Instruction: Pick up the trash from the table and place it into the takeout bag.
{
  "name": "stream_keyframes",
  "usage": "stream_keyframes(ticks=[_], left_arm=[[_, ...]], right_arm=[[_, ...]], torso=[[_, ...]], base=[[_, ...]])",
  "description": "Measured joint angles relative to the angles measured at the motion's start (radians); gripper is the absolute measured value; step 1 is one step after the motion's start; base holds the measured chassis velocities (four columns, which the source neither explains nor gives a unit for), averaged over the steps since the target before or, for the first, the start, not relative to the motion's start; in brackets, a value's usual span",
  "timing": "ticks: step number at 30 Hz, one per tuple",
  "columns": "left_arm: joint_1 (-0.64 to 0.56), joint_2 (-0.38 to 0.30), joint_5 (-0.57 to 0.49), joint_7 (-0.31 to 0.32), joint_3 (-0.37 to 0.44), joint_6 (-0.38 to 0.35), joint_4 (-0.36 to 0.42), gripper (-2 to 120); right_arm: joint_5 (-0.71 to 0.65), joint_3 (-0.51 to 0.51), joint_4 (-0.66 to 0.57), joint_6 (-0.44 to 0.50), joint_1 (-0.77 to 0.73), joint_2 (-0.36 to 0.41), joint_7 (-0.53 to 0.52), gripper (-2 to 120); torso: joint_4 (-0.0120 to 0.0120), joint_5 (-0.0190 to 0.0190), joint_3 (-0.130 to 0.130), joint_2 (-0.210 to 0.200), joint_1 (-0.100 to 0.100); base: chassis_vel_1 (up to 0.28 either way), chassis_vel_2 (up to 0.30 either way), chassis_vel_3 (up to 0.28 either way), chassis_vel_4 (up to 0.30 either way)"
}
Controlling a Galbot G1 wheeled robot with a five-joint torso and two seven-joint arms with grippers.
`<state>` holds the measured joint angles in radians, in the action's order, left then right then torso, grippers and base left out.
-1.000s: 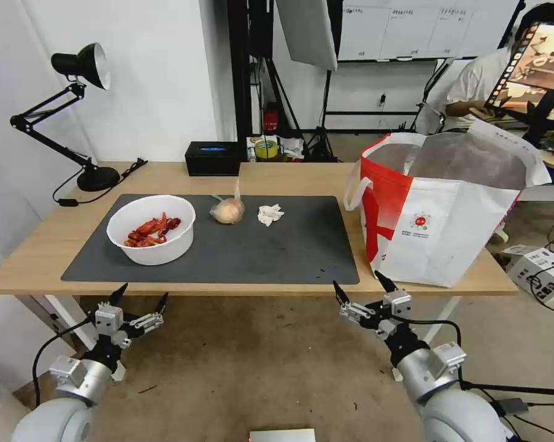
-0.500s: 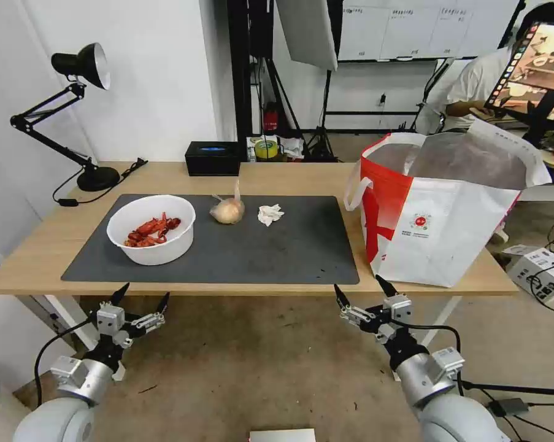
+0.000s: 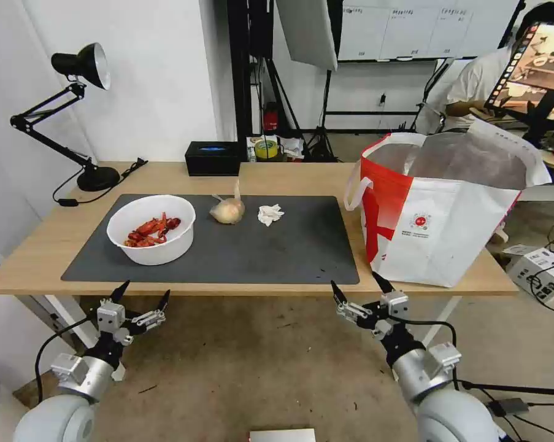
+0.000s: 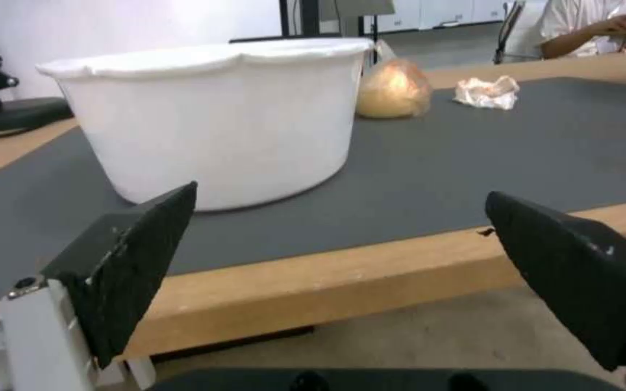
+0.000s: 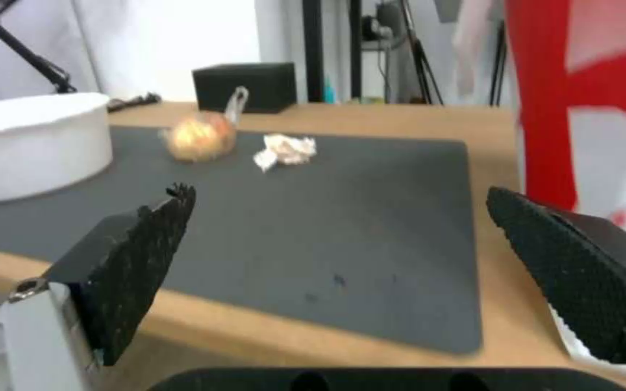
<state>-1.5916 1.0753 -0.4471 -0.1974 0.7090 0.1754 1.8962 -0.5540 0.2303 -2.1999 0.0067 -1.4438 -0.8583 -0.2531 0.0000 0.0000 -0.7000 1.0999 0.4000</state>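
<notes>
Bowl (image 3: 151, 228), knotted bag (image 3: 227, 210) and tissue (image 3: 269, 214) sit apart on the mat (image 3: 289, 252), takeout bag (image 3: 442, 209) at the worktop's (image 3: 37, 252) right end, both grippers, left (image 3: 140, 296) and right (image 3: 354, 288), spread open below its near edge.

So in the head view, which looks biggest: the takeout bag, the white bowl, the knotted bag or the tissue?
Largest to smallest:
takeout bag
white bowl
knotted bag
tissue
The last two look nearly alike in size.

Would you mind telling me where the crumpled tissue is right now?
In the head view, the crumpled tissue lies on the dark mat, just right of the knotted bag and well left of the takeout bag.
</notes>
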Motion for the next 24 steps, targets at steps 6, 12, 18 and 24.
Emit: stream_keyframes(ticks=[6, 12, 18, 24], left_arm=[[0.0, 0.0, -0.002, 0.001, 0.0, 0.0, 0.009, 100], [-0.007, 0.001, -0.003, 0.005, 0.01, 0.0, 0.024, 100], [-0.027, 0.003, -0.005, 0.007, 0.03, -0.001, 0.04, 100], [-0.047, 0.012, -0.004, 0.008, 0.042, -0.001, 0.048, 100]], right_arm=[[-0.059, -0.064, 0.021, -0.052, 0.136, 0.043, 0.015, 100], [-0.111, -0.199, 0.085, -0.101, 0.336, 0.054, 0.004, 100], [-0.185, -0.418, 0.245, -0.146, 0.636, -0.009, -0.05, 100], [-0.247, -0.563, 0.426, -0.188, 0.884, -0.117, -0.112, 100]], torso=[[-0.0001, 0.0, 0.0, 0.0, 0.0], [-0.0001, 0.0, 0.0, 0.0, 0.0], [0.0, -0.0001, 0.0, 0.0, 0.0], [0.0001, -0.0003, 0.0, 0.0, 0.0]], base=[[0.0, 0.0, 0.0, 0.0], [0.0, 0.0, 0.0, 0.0], [0.0, 0.0, 0.0, 0.0], [0.0, 0.0, 0.0, 0.0]])
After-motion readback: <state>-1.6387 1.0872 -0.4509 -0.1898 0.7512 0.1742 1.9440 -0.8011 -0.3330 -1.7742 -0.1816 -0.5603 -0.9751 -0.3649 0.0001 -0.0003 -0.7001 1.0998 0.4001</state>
